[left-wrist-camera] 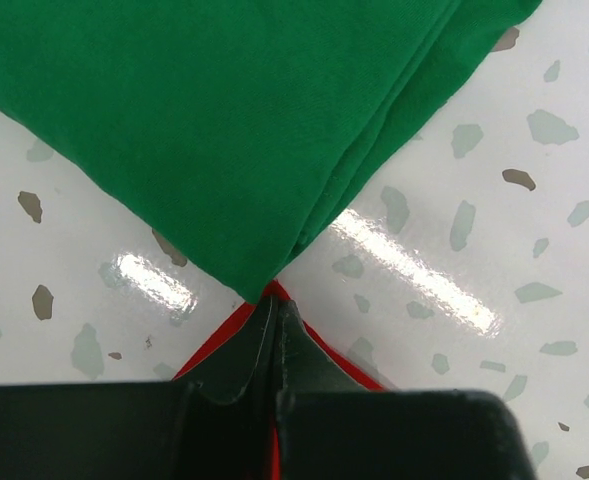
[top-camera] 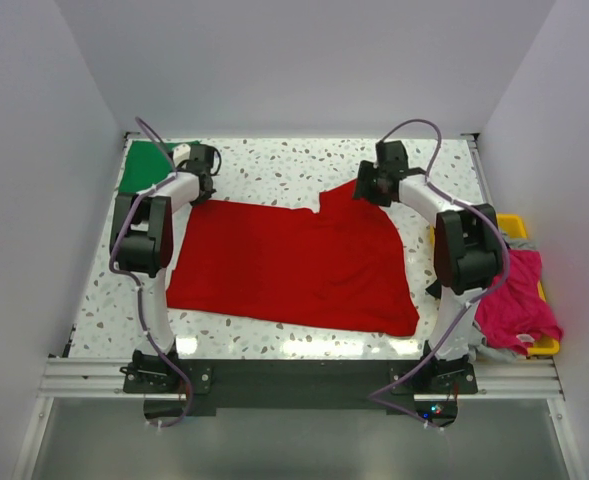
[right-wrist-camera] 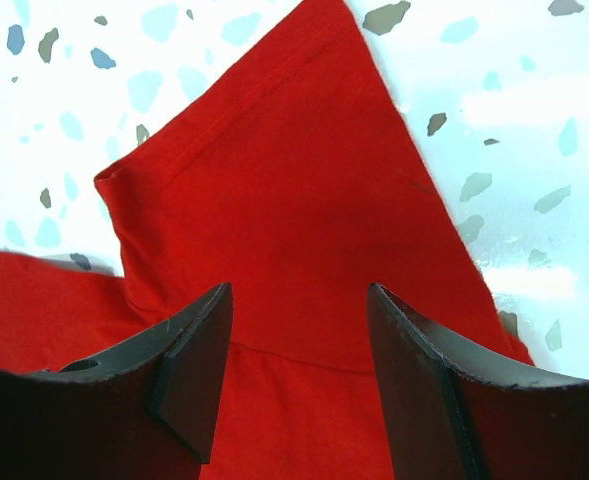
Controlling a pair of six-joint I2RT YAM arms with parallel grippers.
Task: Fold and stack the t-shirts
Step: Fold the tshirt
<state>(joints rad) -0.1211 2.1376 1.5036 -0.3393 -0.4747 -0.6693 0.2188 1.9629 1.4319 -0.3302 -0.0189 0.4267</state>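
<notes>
A large red t-shirt (top-camera: 294,265) lies spread over the middle of the table. A folded green t-shirt (top-camera: 142,165) lies at the back left. My left gripper (top-camera: 200,185) is at the red shirt's back left corner. In the left wrist view it (left-wrist-camera: 272,300) is shut, with red cloth (left-wrist-camera: 219,335) showing on both sides of the fingers and between them, and its tip touches a corner of the green shirt (left-wrist-camera: 214,120). My right gripper (top-camera: 362,188) is open over the red shirt's back right sleeve (right-wrist-camera: 274,190), with both fingers above the cloth (right-wrist-camera: 299,300).
A yellow tray (top-camera: 515,224) stands at the right edge and holds a magenta garment (top-camera: 515,300), with grey cloth (top-camera: 501,350) below it. White walls enclose the table on three sides. The speckled tabletop (top-camera: 274,165) shows behind the red shirt.
</notes>
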